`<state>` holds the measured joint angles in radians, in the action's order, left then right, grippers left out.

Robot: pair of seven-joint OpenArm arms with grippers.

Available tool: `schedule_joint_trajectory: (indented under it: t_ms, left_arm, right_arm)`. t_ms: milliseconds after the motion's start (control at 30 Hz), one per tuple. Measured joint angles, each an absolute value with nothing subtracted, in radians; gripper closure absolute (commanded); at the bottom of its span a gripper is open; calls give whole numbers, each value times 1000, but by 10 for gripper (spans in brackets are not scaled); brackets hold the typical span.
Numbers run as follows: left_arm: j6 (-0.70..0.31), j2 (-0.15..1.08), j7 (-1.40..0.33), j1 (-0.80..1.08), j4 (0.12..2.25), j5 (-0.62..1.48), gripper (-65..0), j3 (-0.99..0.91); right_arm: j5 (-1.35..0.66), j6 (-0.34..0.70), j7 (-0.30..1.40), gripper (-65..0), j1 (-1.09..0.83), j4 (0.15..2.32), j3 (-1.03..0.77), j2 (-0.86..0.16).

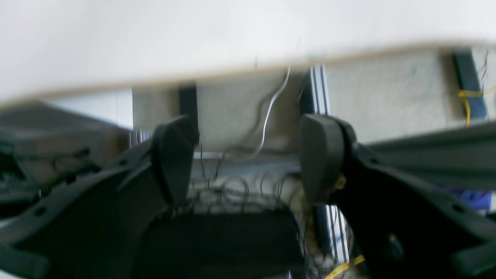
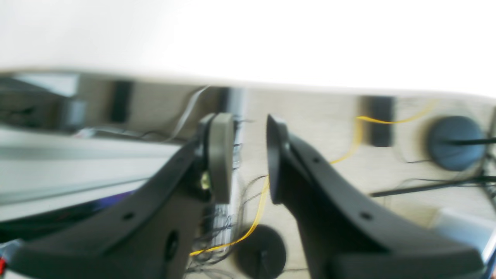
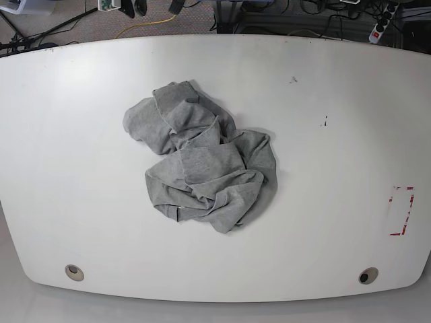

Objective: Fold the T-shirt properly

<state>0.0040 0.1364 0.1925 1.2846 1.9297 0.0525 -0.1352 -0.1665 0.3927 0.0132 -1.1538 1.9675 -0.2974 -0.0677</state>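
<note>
Where crumpled: one T-shirt (image 3: 202, 165).

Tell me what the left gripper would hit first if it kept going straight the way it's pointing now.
Probably nothing on the table. The left gripper stands open and empty, aimed past the white table edge at the cables and floor beyond. Blur hides depth. The T-shirt isn't in its line.

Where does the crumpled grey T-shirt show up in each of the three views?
Base: the crumpled light grey cotton T-shirt lies in a heap slightly left of centre on the white table.
Left wrist: not in it.
Right wrist: not in it.
Shared landmark: the white table, whose pale edge crosses both wrist views.
</note>
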Motion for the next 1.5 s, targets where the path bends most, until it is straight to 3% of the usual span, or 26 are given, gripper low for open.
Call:
schedule_joint_trajectory:
  t_ms: [67,167,500,600,667,1000,1233,1500]
  left_arm:
    - [4,133,189,1285,1946,52,-524,-134]
    - [4,128,184,1285,1951,53,-572,-134]
    - [4,75,184,1230,1954,53,-578,-132]
    - [4,64,181,1214,1954,53,-578,-134]
    - [9,50,184,1200,1954,52,-578,-136]
    - [4,40,181,1146,1954,51,-576,-135]
    - [4,44,180,1098,1954,48,-574,-134]
    - [1,65,177,1055,1953,45,-574,-140]
  right_arm:
    - [-197,393,25,-136,-1129,1968,-296,-97]
    - [-243,401,19,-141,-1081,1970,-295,-117]
    - [-260,400,22,-147,-926,1982,-289,-149]
    - [-260,410,28,-192,-878,1983,-286,-147]
    - [-262,407,71,-225,-847,1987,-287,-147]
    - [-259,402,250,-233,-640,1995,-253,-147]
    - [-257,403,435,-412,-446,1993,-247,-147]
    - [-259,413,597,-422,-243,1990,-76,-183]
